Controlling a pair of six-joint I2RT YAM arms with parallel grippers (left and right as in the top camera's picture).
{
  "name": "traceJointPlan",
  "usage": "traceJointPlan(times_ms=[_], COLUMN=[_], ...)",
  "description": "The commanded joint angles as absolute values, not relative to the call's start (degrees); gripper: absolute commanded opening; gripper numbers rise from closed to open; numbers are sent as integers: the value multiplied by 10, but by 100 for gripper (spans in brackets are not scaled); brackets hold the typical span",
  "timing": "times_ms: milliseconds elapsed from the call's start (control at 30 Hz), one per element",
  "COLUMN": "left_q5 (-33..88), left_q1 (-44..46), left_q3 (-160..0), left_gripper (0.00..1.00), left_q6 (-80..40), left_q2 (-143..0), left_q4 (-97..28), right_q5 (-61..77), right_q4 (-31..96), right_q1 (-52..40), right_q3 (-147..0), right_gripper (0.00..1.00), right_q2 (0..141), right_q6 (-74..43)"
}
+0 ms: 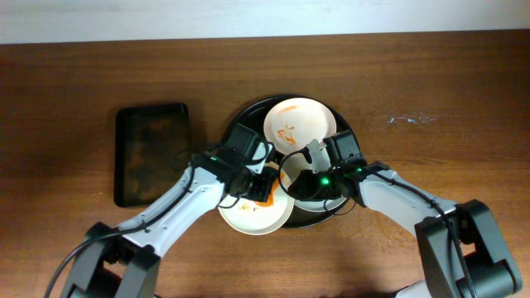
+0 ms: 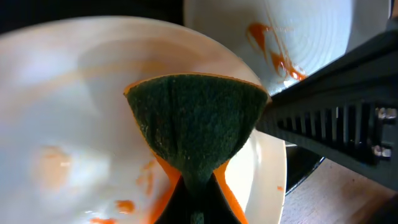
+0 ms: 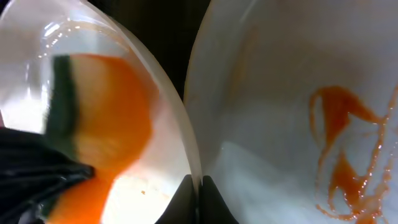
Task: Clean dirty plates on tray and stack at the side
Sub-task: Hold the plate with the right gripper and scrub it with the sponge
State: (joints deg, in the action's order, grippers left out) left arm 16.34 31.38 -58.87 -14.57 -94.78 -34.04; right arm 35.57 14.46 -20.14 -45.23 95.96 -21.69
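Scrubbing under way: left gripper (image 2: pixel 198 202) clamps an orange-and-green sponge (image 2: pixel 196 124) against a smeared plate (image 1: pixel 252 217) overhanging the black tray (image 1: pixel 247 116). The right gripper (image 3: pixel 199 186) pinches that plate's rim. The second plate (image 1: pixel 300 124) on the tray is sauced; none looks clean or stacked.

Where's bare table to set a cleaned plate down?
Widest bare table: right of the round black tray, rearward of the right arm. The far strip behind both trays is free too. Crowded: between the rectangular tray and round tray, where the left arm crosses.
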Motion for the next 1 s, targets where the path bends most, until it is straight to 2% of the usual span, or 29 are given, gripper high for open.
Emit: traceJointPlan(times_ms=[0,233,400,467,633,800,967], left_q5=[168,-10,-91,-64,175,180,183], left_q1=[329,328,308,302,305,340,344], left_q3=[-591,-591,-620,-632,-630,-609,-552], left_gripper=[1,0,1,1,1,0,0], left_q6=[-162,-172,-171,-172,-195,-204,-214], left_q2=[-964,-967,-943,-913,-883,-884,-884], left_q4=[-343,-377,-428,-436,-460,-474,-428], right_q5=[353,353,353,353,353,353,353], right_q4=[143,143,143,143,143,143,143], right_q1=[-206,-206,-206,-206,-206,-206,-206], right_q3=[-462,-462,-462,-462,-462,-462,-462], right_gripper=[4,4,4,4,4,4,4], right_q2=[966,966,966,966,966,966,966], right_q6=[-216,-216,-216,-218,-220,-220,-220])
